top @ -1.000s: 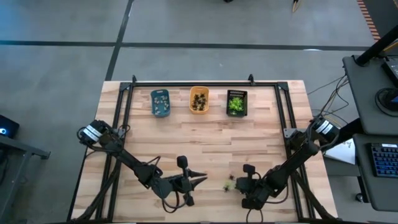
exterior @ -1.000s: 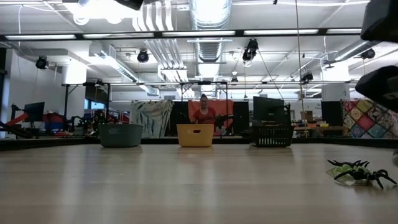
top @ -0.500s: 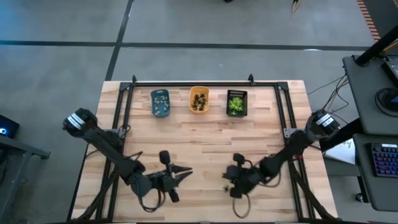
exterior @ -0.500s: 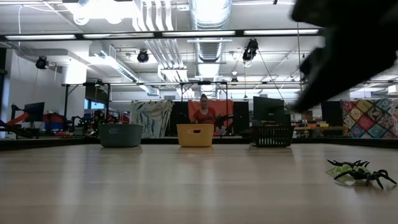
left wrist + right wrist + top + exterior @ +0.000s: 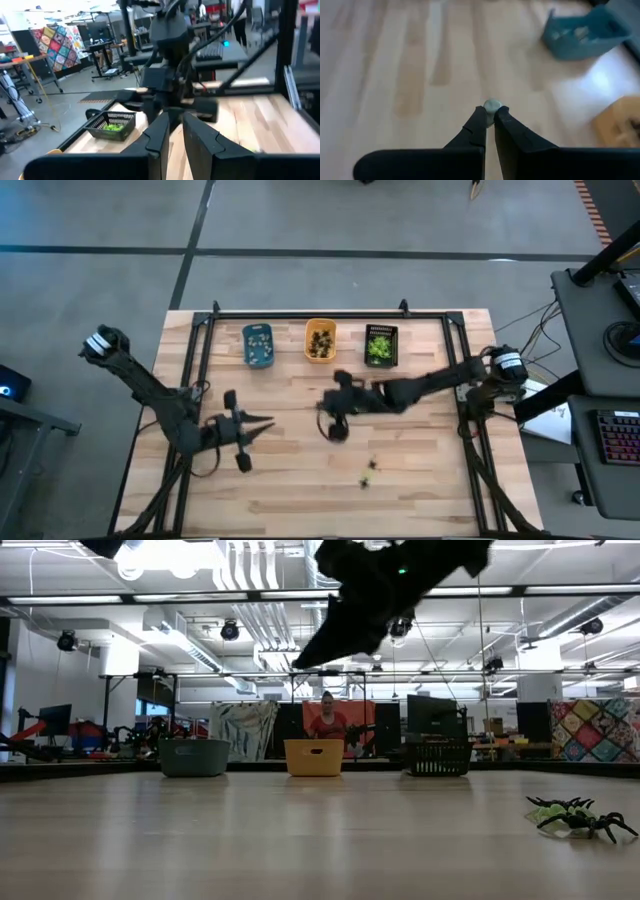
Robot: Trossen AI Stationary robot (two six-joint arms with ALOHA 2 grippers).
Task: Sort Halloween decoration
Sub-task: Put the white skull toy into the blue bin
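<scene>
My right gripper (image 5: 326, 418) hangs over the table's middle, below the orange tray, shut on a tiny pale whitish Halloween decoration (image 5: 492, 105). In the low view that arm is the dark shape at the top (image 5: 380, 585). A few yellow-green and black decorations (image 5: 370, 470) (image 5: 575, 817) lie flat on the wood near the front. My left gripper (image 5: 264, 423) is lifted at the left, pointing level toward the right. Its fingers (image 5: 161, 134) stand close together with nothing seen between them. My right gripper pinches the pale decoration (image 5: 492, 105) between the free ends of its two fingers. The fingers slant downward toward the table's left side. The piece is lifted clear of the wood.
At the far edge stand three small trays in a row: a blue tray (image 5: 258, 345) with pale pieces, an orange tray (image 5: 320, 340) with dark pieces and a black tray (image 5: 380, 346) with green pieces. A black metal frame (image 5: 330, 313) borders the table. A person (image 5: 327, 722) is in the room behind.
My right gripper has risen from the near right of the table and swung toward the far left, to the middle below the trays, staying shut. My left gripper has risen and drawn back toward the left edge. The loose decorations near the front have kept their place.
</scene>
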